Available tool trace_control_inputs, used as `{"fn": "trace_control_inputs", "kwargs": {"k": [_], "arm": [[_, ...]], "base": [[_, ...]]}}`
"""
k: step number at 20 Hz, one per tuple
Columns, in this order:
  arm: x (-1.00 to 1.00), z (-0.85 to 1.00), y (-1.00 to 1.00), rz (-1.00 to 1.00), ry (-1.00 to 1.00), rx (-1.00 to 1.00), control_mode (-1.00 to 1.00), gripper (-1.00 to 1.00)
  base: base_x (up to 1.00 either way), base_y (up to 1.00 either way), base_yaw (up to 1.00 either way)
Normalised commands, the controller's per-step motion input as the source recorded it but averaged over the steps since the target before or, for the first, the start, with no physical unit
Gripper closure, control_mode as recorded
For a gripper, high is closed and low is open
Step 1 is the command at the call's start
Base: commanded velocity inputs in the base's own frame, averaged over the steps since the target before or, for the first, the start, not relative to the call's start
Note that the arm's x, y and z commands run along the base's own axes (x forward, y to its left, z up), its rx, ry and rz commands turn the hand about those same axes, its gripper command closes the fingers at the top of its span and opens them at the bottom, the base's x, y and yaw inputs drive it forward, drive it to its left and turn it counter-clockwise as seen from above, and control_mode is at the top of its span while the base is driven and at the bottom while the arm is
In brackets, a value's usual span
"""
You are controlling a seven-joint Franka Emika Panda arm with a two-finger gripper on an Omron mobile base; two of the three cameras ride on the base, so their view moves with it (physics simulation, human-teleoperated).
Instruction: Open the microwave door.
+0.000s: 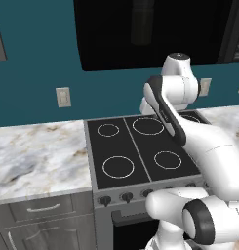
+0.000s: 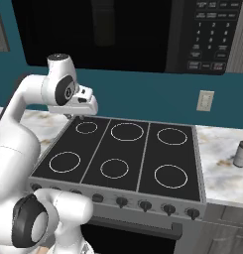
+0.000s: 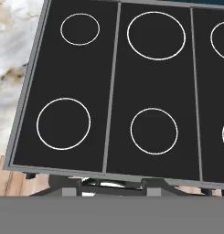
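Down at the bottom edge of the hand view, the two dark fingertips (image 3: 71, 191) barely clear the grey band, set well apart with nothing between them, so the gripper (image 3: 111, 189) stands wide and holds nothing. From the right base view the gripper (image 2: 76, 116) hangs pointing down, above the back left corner of the stove top (image 2: 143, 163), not touching it. Below the fingers in the hand view lies that same black glass stove top (image 3: 113, 91) with its white burner rings (image 3: 63, 123), a strip of marble counter (image 3: 15, 41) along its left side.

Outward from there, the white arm (image 1: 209, 151) bends up and over the stove (image 1: 140, 146), its wrist block level with the teal wall under the microwave (image 2: 123, 34). The microwave door (image 2: 93, 32) is shut, a wide glossy black panel flush with the box, well above the gripper. In the left base view the microwave door (image 1: 150, 31) spans most of the top of the picture. The control strip (image 2: 210, 34) with grey buttons sits at the microwave's right end.

Knobs (image 2: 145, 205) line the oven front. A white outlet (image 2: 205, 100) is on the wall to the right, another outlet (image 1: 63, 97) to the left, and a small grey shaker (image 2: 240, 153) stands on the right counter
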Motion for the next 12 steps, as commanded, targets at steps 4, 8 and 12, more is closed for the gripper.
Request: {"fn": "trace_control_inputs", "kwargs": {"k": [4,8,12], "arm": [[-0.06,0.0,0.0,0.0,-0.11,0.0,-1.0,-1.0],[-0.53,0.0,0.0,0.0,-0.2,0.0,-1.0,-1.0],[-0.52,0.0,0.0,0.0,-0.28,-0.01,-1.0,-1.0]], "base": [[0.0,0.0,0.0],[0.0,0.0,0.0],[0.0,0.0,0.0]]}}
